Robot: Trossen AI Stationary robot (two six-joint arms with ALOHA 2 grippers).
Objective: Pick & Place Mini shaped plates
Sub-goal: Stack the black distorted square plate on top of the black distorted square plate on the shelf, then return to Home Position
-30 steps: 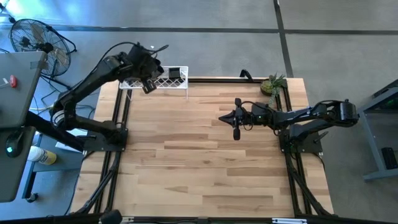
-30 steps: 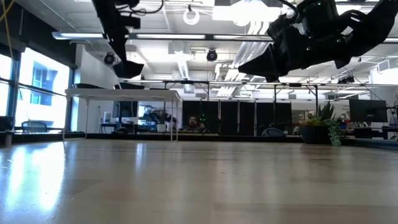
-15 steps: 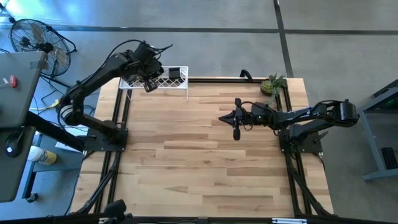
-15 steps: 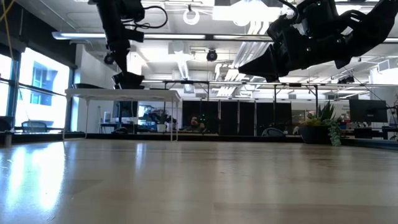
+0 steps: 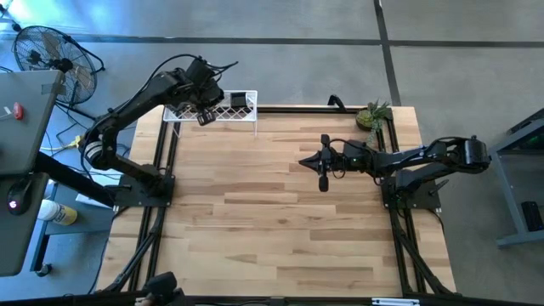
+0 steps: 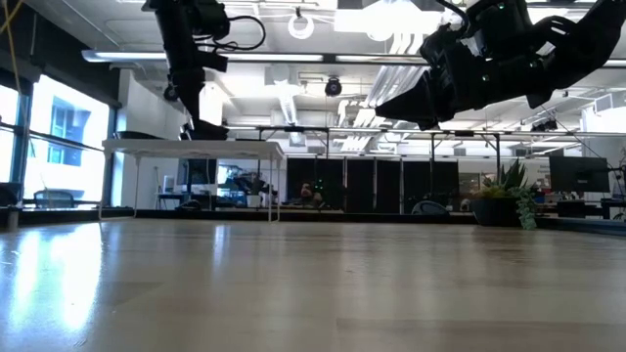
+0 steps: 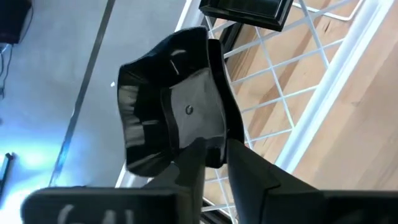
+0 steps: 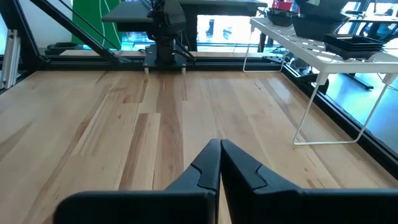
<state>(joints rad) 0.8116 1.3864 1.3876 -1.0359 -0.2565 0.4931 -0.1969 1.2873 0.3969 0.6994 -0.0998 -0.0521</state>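
Fingers of the left gripper (image 7: 211, 158) are now parting around a glossy black wavy-rimmed plate (image 7: 168, 106) above the white wire-mesh rack (image 7: 311, 81). Release is likely beginning. Right gripper (image 8: 219, 163) is waiting shut.

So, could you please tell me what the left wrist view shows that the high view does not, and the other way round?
Only the left wrist view shows the wavy-rimmed black plate up close, its rim between the left gripper's fingers, above the wire mesh. Only the high view shows the whole wooden table, the right gripper hovering over its middle, the potted plant at the far right corner and the fan on the floor. Both show the white rack at the table's far left edge and a square plate resting on it.
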